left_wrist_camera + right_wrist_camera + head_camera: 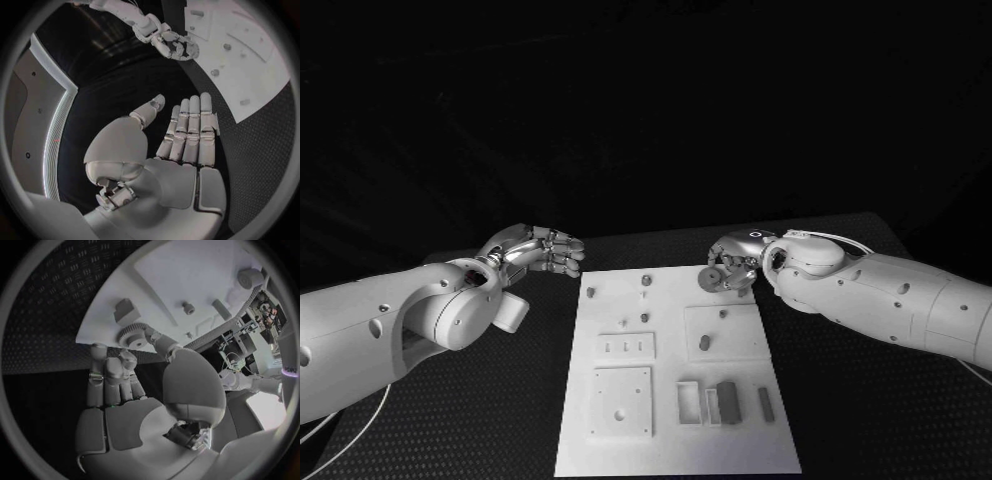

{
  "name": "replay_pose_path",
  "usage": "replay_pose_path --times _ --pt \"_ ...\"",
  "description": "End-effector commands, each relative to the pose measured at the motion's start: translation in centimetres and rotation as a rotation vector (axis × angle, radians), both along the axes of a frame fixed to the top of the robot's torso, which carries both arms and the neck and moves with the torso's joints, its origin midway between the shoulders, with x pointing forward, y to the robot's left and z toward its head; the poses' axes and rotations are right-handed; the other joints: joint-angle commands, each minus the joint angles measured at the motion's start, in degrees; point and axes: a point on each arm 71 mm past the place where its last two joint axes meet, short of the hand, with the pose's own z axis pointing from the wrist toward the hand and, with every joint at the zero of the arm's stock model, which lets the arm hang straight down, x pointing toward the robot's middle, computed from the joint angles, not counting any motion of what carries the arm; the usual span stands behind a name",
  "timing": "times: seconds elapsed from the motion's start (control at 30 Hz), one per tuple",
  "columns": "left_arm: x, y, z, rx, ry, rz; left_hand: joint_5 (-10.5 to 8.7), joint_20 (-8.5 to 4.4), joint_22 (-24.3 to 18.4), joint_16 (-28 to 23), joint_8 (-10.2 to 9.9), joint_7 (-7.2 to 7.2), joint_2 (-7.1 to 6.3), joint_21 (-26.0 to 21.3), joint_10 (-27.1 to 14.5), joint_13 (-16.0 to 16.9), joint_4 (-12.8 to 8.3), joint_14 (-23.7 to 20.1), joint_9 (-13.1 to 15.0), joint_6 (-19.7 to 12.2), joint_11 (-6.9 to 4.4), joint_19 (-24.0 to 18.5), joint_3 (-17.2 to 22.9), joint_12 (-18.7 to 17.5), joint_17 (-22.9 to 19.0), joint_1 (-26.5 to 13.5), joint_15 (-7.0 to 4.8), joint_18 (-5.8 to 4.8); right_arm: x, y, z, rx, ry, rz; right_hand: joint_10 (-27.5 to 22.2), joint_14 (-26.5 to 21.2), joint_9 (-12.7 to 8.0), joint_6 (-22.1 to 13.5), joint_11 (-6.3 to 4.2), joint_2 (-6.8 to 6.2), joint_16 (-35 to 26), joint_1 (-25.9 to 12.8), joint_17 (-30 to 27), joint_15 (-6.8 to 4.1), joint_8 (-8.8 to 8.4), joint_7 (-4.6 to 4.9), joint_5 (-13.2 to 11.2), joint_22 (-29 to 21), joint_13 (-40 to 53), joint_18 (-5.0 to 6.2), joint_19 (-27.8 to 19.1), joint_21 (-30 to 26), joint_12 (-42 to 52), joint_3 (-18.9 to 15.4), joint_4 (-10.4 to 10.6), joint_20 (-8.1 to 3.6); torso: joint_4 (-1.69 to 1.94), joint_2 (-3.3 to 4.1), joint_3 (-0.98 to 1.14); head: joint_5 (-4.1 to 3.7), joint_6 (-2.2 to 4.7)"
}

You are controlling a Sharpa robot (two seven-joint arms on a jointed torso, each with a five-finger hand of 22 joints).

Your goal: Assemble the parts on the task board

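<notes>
Left hand (535,250) empty, fingers straight and loose, over counter (473,400) beside board's (675,440) far left corner. Right hand (736,262) pinches toothed gear (132,333) at far right edge. Judgement: keep gear level, centre bore over peg (185,307) before lowering.

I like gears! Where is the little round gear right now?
The gear is in the right hand's fingers at the far right corner of the task board.

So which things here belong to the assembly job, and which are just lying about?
Job:
- white rectangular task board
- small grey toothed gear, pinched by the right robot hand
- grey block parts
- left robot hand, empty

Lying about:
- black textured table alone
</notes>
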Motion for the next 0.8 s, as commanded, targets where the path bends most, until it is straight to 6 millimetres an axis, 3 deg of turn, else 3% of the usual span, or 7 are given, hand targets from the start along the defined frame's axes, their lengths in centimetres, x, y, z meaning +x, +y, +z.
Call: replay_pose_path --times 0.03,0.3,0.37,0.43,0.8 --pt "0.0 -0.2 0.1 -0.003 -0.005 -0.014 0.01 0.21 0.1 -0.4 -0.3 0.28 0.17 -0.1 0.4 0.1 0.2 0.5 -0.1 0.2 0.06 -0.1 -0.1 -0.2 0.1 -0.4 0.02 0.51 0.0 -0.1 -0.5 -0.020 0.030 -0.001 -4.5 -0.5 0.2 1.4 1.47 1.04 0.3 0.3 0.1 -0.20 0.46 0.43 -0.1 1.3 -0.2 0.86 -0.4 0.4 0.3 0.4 -0.1 -0.20 0.48 0.05 -0.05 -0.04 -0.04" --pt "0.0 -0.3 0.0 -0.003 -0.003 -0.019 0.00 0.21 0.1 -0.4 -0.3 0.28 0.18 -0.1 0.4 0.1 0.2 0.5 -0.1 0.2 0.06 -0.1 -0.1 -0.3 0.2 -0.4 0.02 0.51 0.0 0.1 -1.2 -0.008 0.059 0.003 -4.7 -0.7 0.6 3.5 0.75 4.71 0.4 0.2 0.1 -0.86 1.57 -0.31 -0.1 1.3 -0.9 0.86 -0.9 0.9 0.8 0.4 -1.3 -0.03 0.50 0.08 -0.09 -0.01 -0.20" --pt "0.0 -0.2 0.0 -0.002 -0.002 -0.016 0.00 0.22 0.1 -0.4 -0.3 0.28 0.26 -0.1 0.4 0.1 0.3 0.6 -0.1 0.2 0.06 -0.1 -0.1 -0.3 0.2 -0.4 0.03 0.50 0.0 0.2 -1.3 -0.006 0.065 0.005 -4.7 -0.8 0.7 4.6 0.53 7.33 0.4 -0.5 0.1 -1.12 2.10 -0.69 -0.1 1.3 -1.1 0.86 -1.1 1.0 0.8 0.4 -1.0 0.06 0.55 0.06 -0.11 -0.08 -0.23" --pt "0.0 -0.2 0.0 -0.002 -0.003 -0.015 0.01 0.22 0.1 -0.4 -0.3 0.27 0.30 -0.1 0.4 0.1 0.3 0.6 -0.1 0.2 0.06 -0.1 -0.1 -0.3 0.2 -0.4 0.03 0.51 0.0 0.4 -1.5 -0.007 0.071 0.009 -4.8 -0.9 0.6 5.2 0.22 8.34 0.5 -1.0 0.0 -1.40 2.23 -0.93 -0.1 1.3 -1.5 0.86 -1.4 1.2 0.9 0.0 -1.9 0.06 0.61 0.07 -0.13 -0.04 -0.30" --pt "0.0 -0.1 0.0 -0.001 -0.001 -0.013 0.00 0.21 0.2 -0.5 -0.3 0.27 0.27 -0.2 0.4 0.2 0.3 0.6 -0.1 0.3 0.06 -0.1 -0.1 -0.4 0.3 -0.4 0.02 0.51 0.0 0.3 -1.6 -0.009 0.070 0.008 -4.7 -0.8 0.4 6.9 -0.28 9.56 0.6 -1.8 0.0 -1.85 2.68 -1.43 -0.1 1.2 -2.3 0.86 -1.5 1.7 1.5 0.0 -3.3 0.03 0.46 0.12 -0.14 0.15 -0.57"
